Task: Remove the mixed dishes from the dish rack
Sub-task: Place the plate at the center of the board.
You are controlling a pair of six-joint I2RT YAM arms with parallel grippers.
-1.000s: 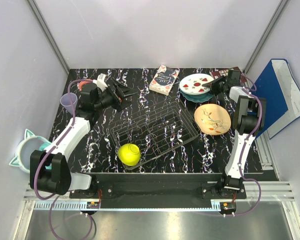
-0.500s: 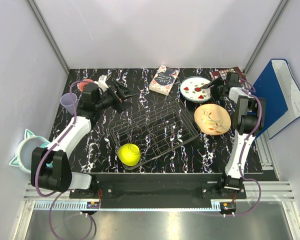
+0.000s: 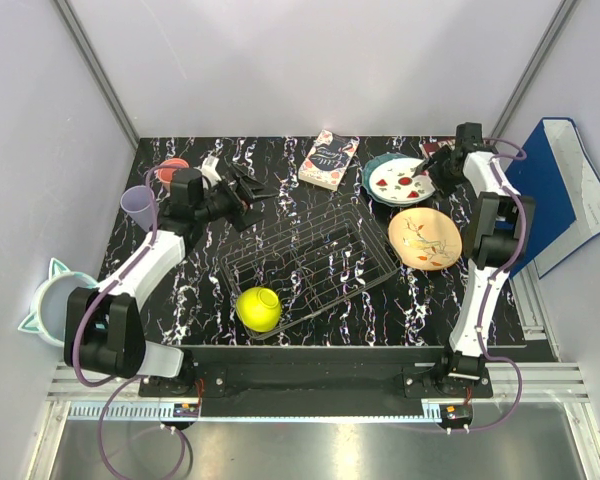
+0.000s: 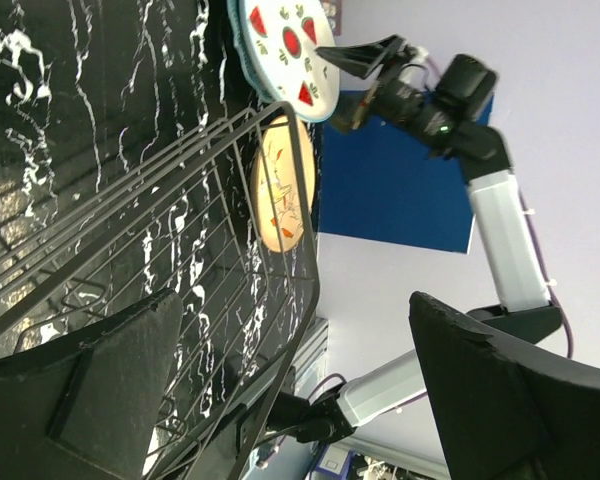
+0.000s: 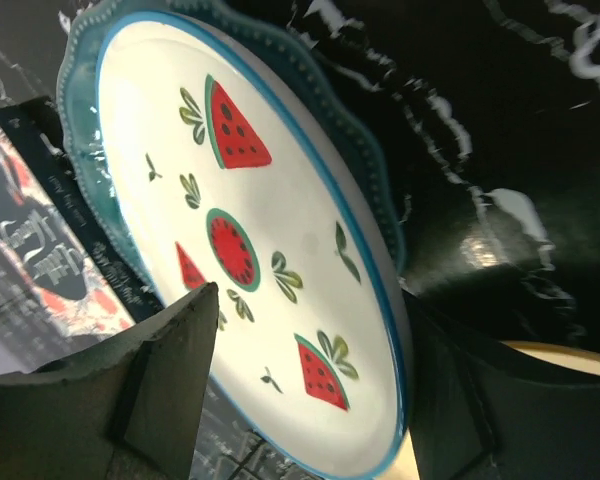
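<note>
Left hand point(image 3: 245, 188) wide open, empty, just past dish rack point(image 3: 315, 262) far-left corner. Right hand point(image 3: 432, 166) spread open, gripping nothing, over white red-spotted plate point(image 3: 397, 179) stacked on teal scalloped plate point(image 5: 77, 95), beyond rack's far-right corner. Peach plate point(image 3: 425, 238) on tabletop point(image 3: 200, 300) right of rack. Yellow-green bowl point(image 3: 259, 308) inside rack, near-left corner.

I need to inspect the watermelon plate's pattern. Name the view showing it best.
Right wrist: the white watermelon plate fills the frame, slices crisp. Top external shows the plate small; left wrist, distant and foreshortened.
</note>
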